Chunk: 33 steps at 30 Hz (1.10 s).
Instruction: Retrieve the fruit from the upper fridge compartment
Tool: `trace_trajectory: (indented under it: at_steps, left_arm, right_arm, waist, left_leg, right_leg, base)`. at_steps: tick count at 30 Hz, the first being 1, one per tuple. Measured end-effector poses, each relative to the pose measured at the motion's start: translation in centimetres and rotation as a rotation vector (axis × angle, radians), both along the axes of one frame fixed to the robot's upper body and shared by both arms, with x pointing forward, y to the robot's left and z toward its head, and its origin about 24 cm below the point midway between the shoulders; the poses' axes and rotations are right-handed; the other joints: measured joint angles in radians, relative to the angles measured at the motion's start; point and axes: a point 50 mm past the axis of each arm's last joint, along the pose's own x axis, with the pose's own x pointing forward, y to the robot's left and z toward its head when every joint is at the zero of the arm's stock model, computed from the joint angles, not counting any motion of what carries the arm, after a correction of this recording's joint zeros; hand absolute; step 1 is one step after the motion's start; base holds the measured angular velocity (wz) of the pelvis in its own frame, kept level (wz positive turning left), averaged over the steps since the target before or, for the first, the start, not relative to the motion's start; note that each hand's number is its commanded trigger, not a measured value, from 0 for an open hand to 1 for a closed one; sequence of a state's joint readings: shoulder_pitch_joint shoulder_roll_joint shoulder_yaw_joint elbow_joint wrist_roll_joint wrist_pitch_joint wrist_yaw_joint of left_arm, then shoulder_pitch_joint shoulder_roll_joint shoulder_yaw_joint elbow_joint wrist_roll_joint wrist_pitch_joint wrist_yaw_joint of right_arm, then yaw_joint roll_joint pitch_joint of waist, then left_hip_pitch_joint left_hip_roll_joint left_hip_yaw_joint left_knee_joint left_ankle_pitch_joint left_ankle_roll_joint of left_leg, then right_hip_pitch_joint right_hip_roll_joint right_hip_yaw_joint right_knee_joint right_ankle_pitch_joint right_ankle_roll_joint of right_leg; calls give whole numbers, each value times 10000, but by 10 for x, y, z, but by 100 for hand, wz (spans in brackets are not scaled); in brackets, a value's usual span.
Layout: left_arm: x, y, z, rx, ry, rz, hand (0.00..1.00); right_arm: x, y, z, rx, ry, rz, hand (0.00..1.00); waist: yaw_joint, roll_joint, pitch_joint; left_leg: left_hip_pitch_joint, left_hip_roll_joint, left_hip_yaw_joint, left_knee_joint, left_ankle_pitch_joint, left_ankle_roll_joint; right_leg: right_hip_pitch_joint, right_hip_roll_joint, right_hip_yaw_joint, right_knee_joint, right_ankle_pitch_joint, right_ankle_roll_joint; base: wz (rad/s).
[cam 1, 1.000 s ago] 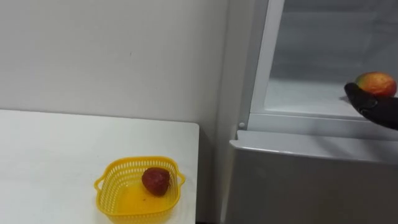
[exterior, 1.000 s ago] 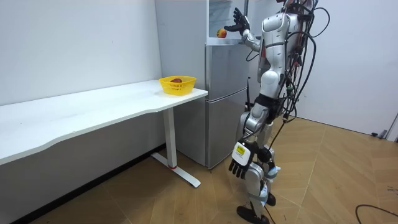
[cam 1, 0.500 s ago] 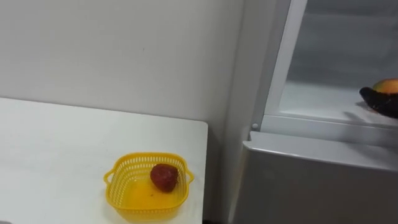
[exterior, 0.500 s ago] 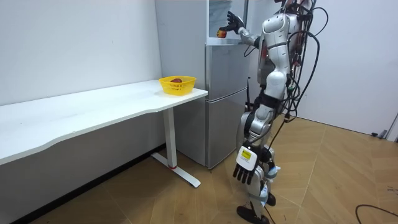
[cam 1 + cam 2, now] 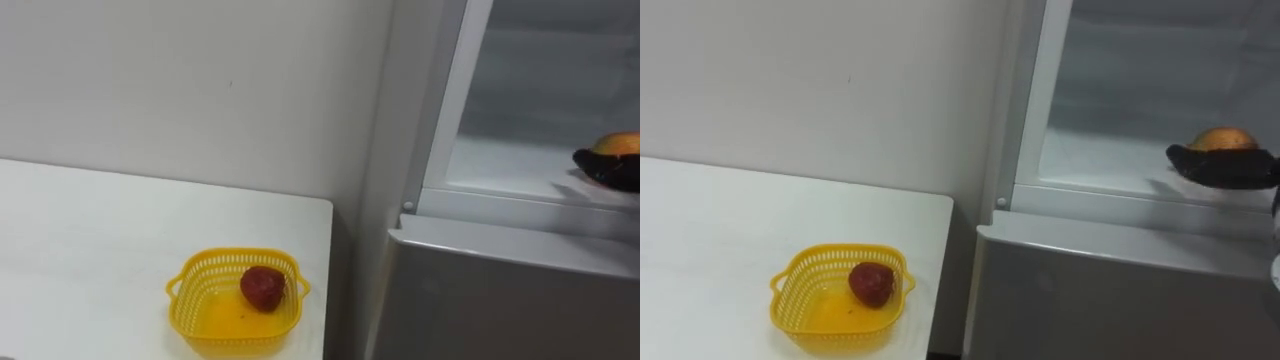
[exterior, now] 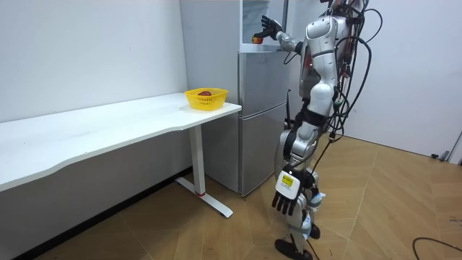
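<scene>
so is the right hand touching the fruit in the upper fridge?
Touching. The right eye view shows the fruit sitting directly on the dark right hand, with no gap between them.

Perforated glossy yellow plastic basket (image 5: 236, 304) on smooth matt white table (image 5: 90, 240); satin grey fridge (image 5: 500, 290).
</scene>
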<state>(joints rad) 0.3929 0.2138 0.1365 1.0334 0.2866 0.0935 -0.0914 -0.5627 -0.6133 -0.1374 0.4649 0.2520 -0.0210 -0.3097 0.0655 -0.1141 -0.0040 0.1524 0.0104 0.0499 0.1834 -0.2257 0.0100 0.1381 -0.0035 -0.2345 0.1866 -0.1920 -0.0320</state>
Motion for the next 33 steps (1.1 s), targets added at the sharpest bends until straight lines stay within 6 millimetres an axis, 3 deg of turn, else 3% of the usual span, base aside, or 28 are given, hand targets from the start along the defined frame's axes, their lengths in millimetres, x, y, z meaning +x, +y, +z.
trace_trajectory:
  at_steps: [11, 19, 33]
  left_arm:
    - [-4, 2, 1, -140, 204, -197, 0]
    - [-5, 0, 1, -251, 361, -392, 0]
    - [-8, -3, 0, -369, 626, -495, 0]
  right_arm:
    - [-4, -21, -13, 261, 779, -636, 0]
    - [-4, -26, -24, 643, 1176, -538, 0]
    - [-5, -33, -31, 782, 1523, -507, 0]
  waist:
    - [-19, -55, -31]
    - [-58, 86, 23]
    - [-32, -7, 2]
  left_leg:
    - [-185, -72, -347, 153, -2, 1]
    - [-262, -71, -357, 175, 0, 1]
    - [-288, -83, -545, 224, 11, -18]
  right_leg:
    - [-6, -123, -430, -5, -15, -2]
    - [-109, -150, -446, 1, -21, -6]
    - [-64, -174, -572, 17, -79, -19]
  base:
    - [10]
    - [0]
    - [3]
